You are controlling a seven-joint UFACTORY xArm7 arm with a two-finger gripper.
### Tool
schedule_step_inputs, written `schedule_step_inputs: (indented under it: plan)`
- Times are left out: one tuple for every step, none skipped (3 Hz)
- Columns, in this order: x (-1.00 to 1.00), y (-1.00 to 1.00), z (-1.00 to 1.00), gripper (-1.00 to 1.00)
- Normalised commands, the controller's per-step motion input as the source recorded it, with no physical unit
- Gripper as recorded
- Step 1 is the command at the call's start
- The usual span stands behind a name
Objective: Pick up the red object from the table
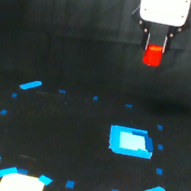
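Top edge crops the arm (164, 8); red object's (153, 55) top (perhaps) finger-hidden.

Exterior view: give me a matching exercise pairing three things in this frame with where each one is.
Things:
1. red object
2. blue tape square
3. white patch

Places:
A. at the bottom edge, toward the exterior view's left
B. between the fingers of the gripper, up off the table
C. lying flat on the table, toward the exterior view's right

Pairs: 1-B, 2-C, 3-A
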Motion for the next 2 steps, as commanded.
schedule_step_inputs:
  plan:
    - [0.06, -0.19, 0.66, -1.0]
    - [0.15, -0.2, 0.85, -1.0]
